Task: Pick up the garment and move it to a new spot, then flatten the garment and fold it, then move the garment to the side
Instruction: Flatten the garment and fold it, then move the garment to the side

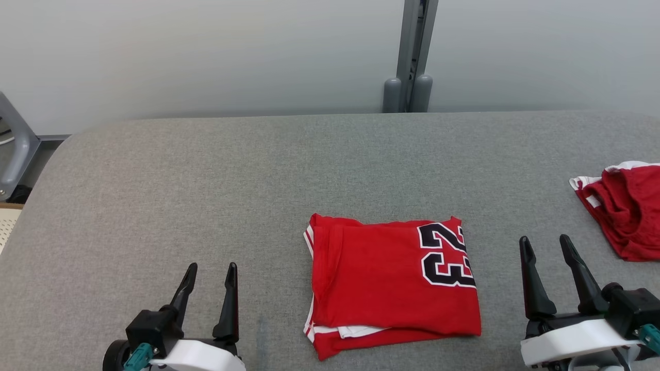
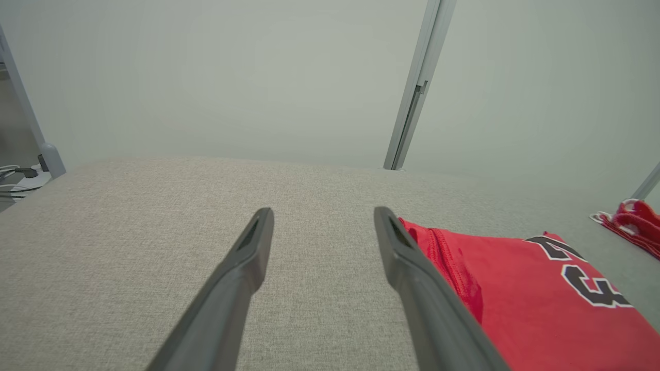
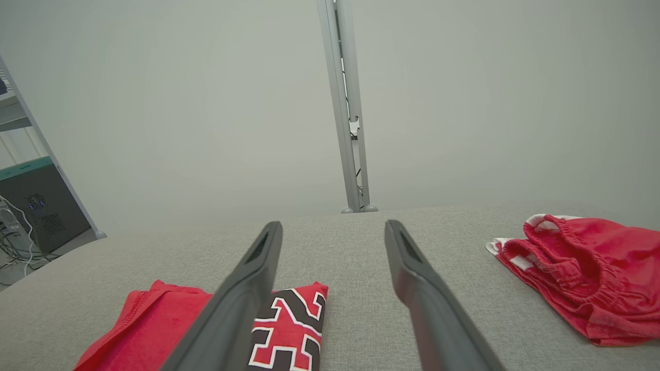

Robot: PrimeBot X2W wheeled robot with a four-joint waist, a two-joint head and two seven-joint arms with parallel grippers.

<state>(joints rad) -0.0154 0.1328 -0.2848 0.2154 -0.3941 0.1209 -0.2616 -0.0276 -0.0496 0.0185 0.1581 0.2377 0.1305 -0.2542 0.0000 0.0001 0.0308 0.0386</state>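
A red garment (image 1: pixel 392 283) with a black "23" lies folded into a rectangle on the grey table, near the front edge and between my two grippers. The left wrist view has the garment (image 2: pixel 536 299) at lower right, and in the right wrist view the garment (image 3: pixel 154 330) sits at lower left. My left gripper (image 1: pixel 211 273) stands open to the garment's left, apart from it, fingers empty. Off to the garment's right, my right gripper (image 1: pixel 546 245) is open too and touches nothing.
A second red item with white trim (image 1: pixel 624 206) lies bunched at the table's right edge, just beyond my right gripper. A grey post (image 1: pixel 410 56) rises behind the table's far edge. The grey table (image 1: pixel 206 175) stretches bare to the left and back.
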